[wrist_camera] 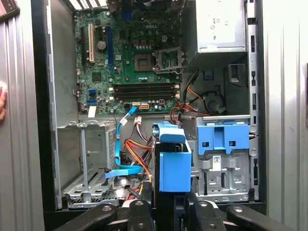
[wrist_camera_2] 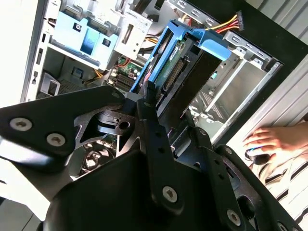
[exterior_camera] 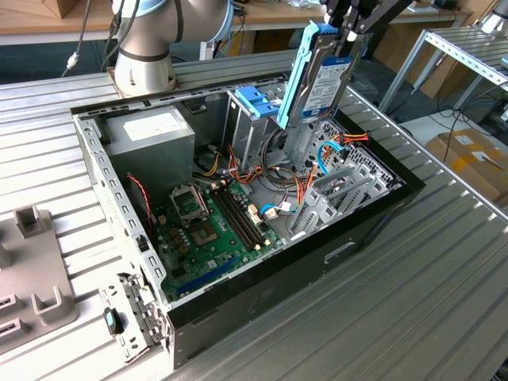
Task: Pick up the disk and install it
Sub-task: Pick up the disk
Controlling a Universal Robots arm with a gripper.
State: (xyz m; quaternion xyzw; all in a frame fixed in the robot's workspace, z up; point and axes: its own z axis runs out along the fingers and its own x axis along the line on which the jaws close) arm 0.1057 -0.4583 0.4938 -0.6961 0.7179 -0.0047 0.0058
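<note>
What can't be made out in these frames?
- Gripper: exterior view, its upper part is cut off by the top edge.
- Disk: first wrist view sees it end-on, with its label out of sight behind the blue rail.
- Case interior under the disk: first wrist view, hidden by the disk.
- Hand: second wrist view, cut by the right edge; what it rests on is unclear.

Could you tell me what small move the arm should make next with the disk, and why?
Probably a slow move down toward the empty metal bay. The gripper holds the disk nearly upright above the open computer case, not yet seated, and orange and blue cables lie close beside that bay, so it should go gently.
</note>
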